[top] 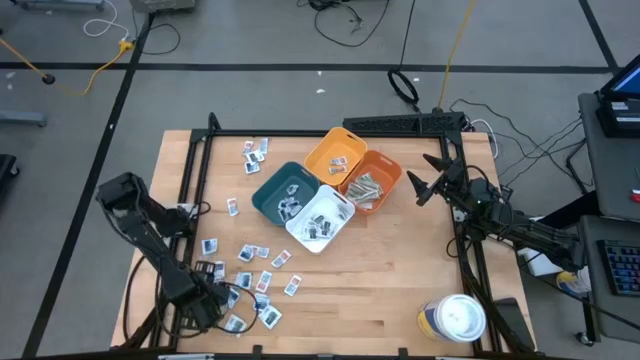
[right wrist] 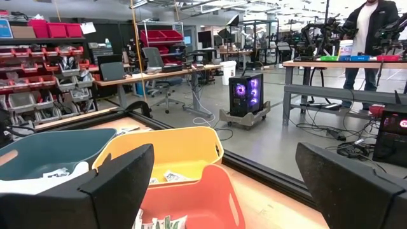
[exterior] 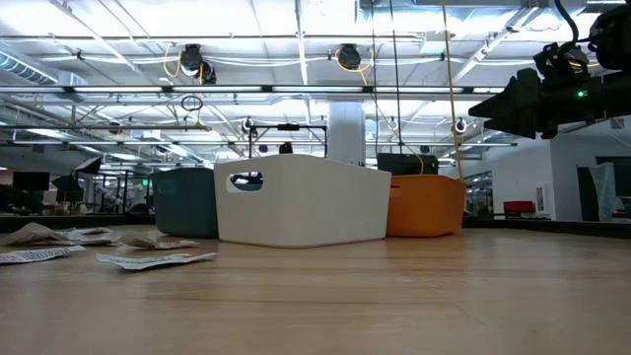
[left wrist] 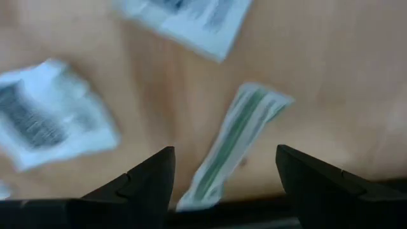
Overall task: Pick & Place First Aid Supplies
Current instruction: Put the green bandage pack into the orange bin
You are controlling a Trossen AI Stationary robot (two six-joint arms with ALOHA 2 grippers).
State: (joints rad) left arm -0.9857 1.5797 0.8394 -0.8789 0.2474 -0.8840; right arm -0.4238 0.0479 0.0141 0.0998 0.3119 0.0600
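Observation:
Small white packets and grey-green strips lie scattered on the wooden table's near left part, with a few more near the far edge. My left gripper hangs low over the near cluster, open. In its wrist view one grey-green strip lies flat on the wood between the two fingers, with white packets beside it. My right gripper is open in the air to the right of the orange bin, and shows in its wrist view and in the low view.
Teal, yellow, orange and white bins stand together mid-table, holding some packets. A round white-lidded tub sits at the near right corner. A black frame edges the table. A person stands far off in the room.

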